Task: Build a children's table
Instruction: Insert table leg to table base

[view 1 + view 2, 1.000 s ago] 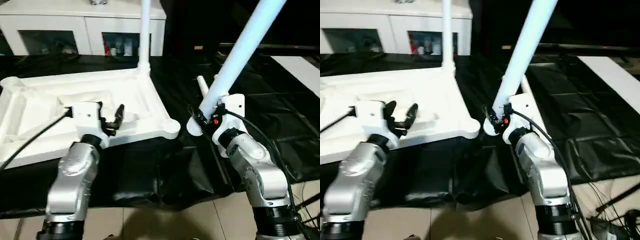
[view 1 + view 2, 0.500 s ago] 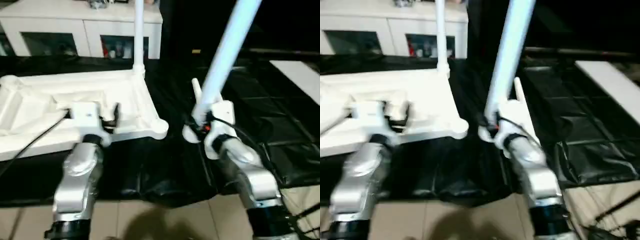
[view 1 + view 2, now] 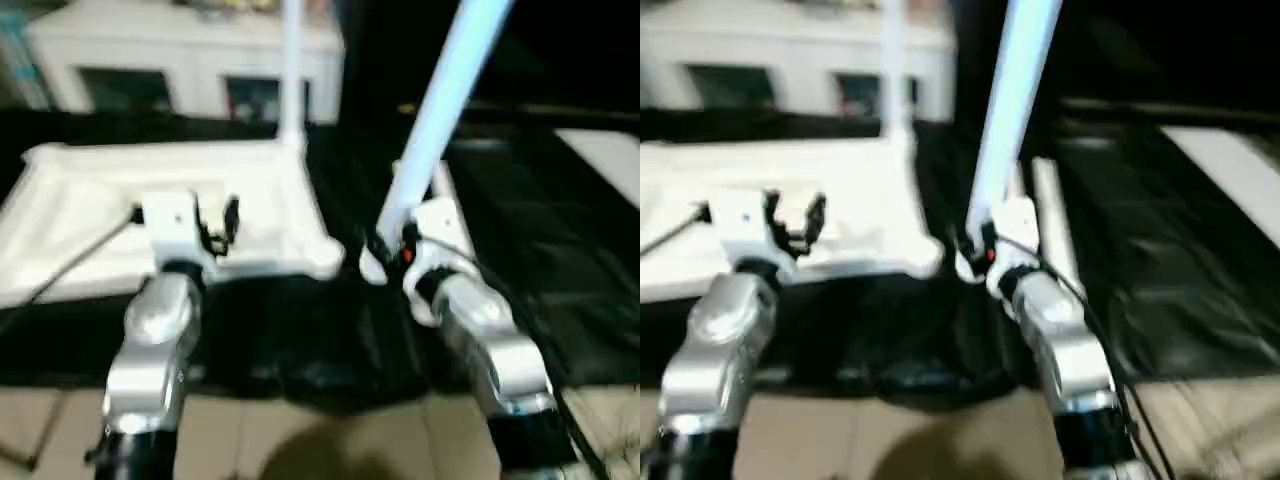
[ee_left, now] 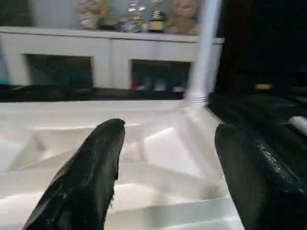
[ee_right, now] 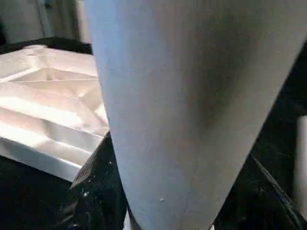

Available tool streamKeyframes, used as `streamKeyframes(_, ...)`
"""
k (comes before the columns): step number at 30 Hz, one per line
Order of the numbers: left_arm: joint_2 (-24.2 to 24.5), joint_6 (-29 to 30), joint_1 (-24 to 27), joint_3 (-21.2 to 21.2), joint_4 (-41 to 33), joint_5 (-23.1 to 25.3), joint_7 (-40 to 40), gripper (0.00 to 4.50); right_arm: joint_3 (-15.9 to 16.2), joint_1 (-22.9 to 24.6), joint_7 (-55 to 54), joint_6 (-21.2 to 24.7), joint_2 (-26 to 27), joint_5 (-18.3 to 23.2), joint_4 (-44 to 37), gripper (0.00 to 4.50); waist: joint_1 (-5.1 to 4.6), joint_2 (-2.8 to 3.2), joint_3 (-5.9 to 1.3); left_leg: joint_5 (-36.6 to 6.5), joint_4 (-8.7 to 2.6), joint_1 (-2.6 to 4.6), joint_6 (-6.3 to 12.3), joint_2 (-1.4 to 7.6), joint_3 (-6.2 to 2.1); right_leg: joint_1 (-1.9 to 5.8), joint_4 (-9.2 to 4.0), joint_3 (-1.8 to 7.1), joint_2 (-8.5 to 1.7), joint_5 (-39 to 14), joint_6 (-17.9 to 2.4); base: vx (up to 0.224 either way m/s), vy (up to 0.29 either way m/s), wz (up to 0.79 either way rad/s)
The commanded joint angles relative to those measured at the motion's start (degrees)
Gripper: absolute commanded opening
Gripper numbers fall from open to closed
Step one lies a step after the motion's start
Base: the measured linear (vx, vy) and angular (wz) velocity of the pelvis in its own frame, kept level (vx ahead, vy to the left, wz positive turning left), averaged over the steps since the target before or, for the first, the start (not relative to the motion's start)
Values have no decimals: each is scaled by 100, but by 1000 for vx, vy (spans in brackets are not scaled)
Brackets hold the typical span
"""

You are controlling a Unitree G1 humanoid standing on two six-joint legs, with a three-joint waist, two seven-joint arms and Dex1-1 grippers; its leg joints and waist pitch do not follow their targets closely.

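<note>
The white table top (image 3: 150, 215) lies underside up on the black sheet (image 3: 520, 240), one leg (image 3: 292, 70) already upright in its far corner socket. Just beside the near corner socket (image 3: 335, 262), my right gripper (image 3: 385, 250) pinches a second leg (image 3: 440, 110), which leans up and away. My left gripper (image 3: 215, 225) hovers over the top's ribs, fingers (image 4: 91, 167) spread, holding nothing.

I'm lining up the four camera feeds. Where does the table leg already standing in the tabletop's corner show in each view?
Left eye view: standing leg, upper centre, rising from the far corner of the tabletop.
Right eye view: standing leg, upper left of centre.
Left wrist view: standing leg, rising past the cabinet.
Right wrist view: not in it.
Shared landmark: the tabletop.
</note>
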Motion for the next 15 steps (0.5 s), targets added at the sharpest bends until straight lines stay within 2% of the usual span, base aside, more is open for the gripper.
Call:
streamKeyframes(1,48,56,-21,0,-33,8,-24,338,17,-110,106,-71,30,113,19,186,16,123,-407,-631,-680,165,274,455,-91,226,-752,507,-388,-1801,-593,60,7,32)
streamKeyframes(2,51,58,-20,2,-34,8,-25,338,24,-109,110,-75,22,110,23,186,-218,207,-435,-650,-838,609,555,884,-471,-185,-285,416,-252,-489,-690,104,18,20)
streamKeyframes(3,58,60,-20,6,-34,10,-29,338,35,-107,116,-82,10,106,29,186,-292,208,-473,-464,-834,841,1038,994,-629,-452,-37,474,-290,-56,-586,126,23,14)
streamKeyframes(4,64,57,-19,9,-33,11,-35,338,39,-103,117,-84,4,108,29,186,-362,124,-495,153,-723,879,1633,897,-605,-616,29,589,-367,324,-419,126,23,14)
streamKeyframes(5,79,53,-25,18,-15,13,-44,338,50,-101,115,-99,-5,107,36,186,-368,89,-483,459,-636,813,1853,755,-516,-641,-37,662,-417,589,-432,122,6,12)
streamKeyframes(6,96,49,-32,24,6,23,-53,338,54,-99,101,-120,-10,95,40,186,-276,-87,-465,611,-403,311,1849,154,-15,-198,-412,896,-568,1385,-847,104,-18,13)
streamKeyframes(7,98,45,-35,28,12,25,-59,338,52,-97,91,-130,-9,88,40,186,-91,-225,-524,392,-58,-361,1634,-245,86,523,-573,1385,-862,1980,-1272,104,-18,13)
streamKeyframes(8,98,46,-39,33,19,21,-66,338,42,-94,87,-135,-4,95,33,186,-7,-217,-553,438,32,-499,1361,-119,-10,626,-562,1470,-1021,2412,-1408,101,-30,13)
streamKeyframes(9,109,65,-39,26,21,21,-78,338,23,-87,98,-150,-4,92,17,186,24,-136,-580,695,21,-584,1050,-41,-84,641,-419,1428,-1012,3137,-1456,75,-38,-1)
streamKeyframes(10,121,90,-36,13,20,18,-85,338,-4,-74,127,-165,-9,100,-4,186,-84,-39,-582,1870,-381,-486,431,46,-98,396,-51,901,-418,4748,-1043,75,-38,-1)
streamKeyframes(11,136,123,-32,5,14,15,-82,338,-37,-67,162,-168,-3,134,-21,186,-119,119,-615,2391,-336,-339,434,97,-149,227,0,831,-278,4745,-770,0,0,0)
streamKeyframes(12,143,133,-28,1,14,15,-83,338,-52,-63,174,-170,-4,147,-29,186,-148,107,-618,2603,-310,-295,411,131,-155,172,-33,838,-262,4648,-699,0,0,0)
streamKeyframes(13,156,151,-17,-5,12,6,-100,338,-80,-59,180,-166,-12,162,-41,186,-134,143,-628,2803,-285,-231,293,175,-178,113,-49,863,-273,4426,-713,0,0,0)
streamKeyframes(14,156,151,-17,-5,12,6,-100,338,-80,-59,180,-166,-12,162,-41,186,-146,85,-591,2446,-336,-238,142,187,-151,117,-125,890,-300,4038,-776,0,0,0)
streamKeyframes(15,161,156,-12,-6,10,2,-112,338,-86,-58,175,-163,-19,162,-44,186,-141,79,-569,2116,-375,-240,59,192,-138,122,-173,897,-316,3750,-813,0,0,0)
